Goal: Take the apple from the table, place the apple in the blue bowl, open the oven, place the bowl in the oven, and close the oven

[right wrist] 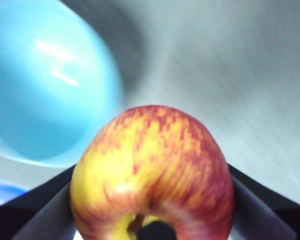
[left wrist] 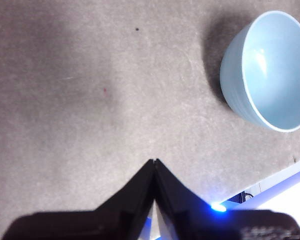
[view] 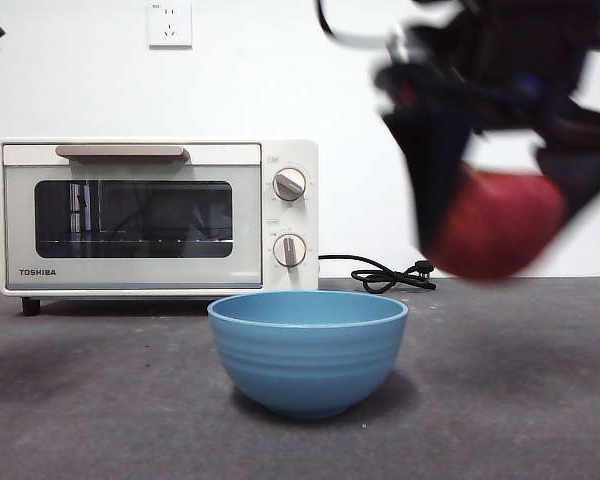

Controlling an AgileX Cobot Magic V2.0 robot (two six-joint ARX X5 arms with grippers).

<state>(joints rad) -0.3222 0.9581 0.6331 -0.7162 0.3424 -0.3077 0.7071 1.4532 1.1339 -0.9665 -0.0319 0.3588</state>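
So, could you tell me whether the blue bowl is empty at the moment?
Empty. The bowl shows a bare inside, and the right gripper holds the apple up beside it.

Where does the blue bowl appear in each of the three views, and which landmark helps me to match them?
Front view: the blue bowl stands low in the centre, before the oven.
Left wrist view: it is at the upper right edge, empty, far from the left gripper.
Right wrist view: it fills the upper left, blurred, beyond the apple held by the right gripper.
Shared landmark: the dark grey table around the bowl.
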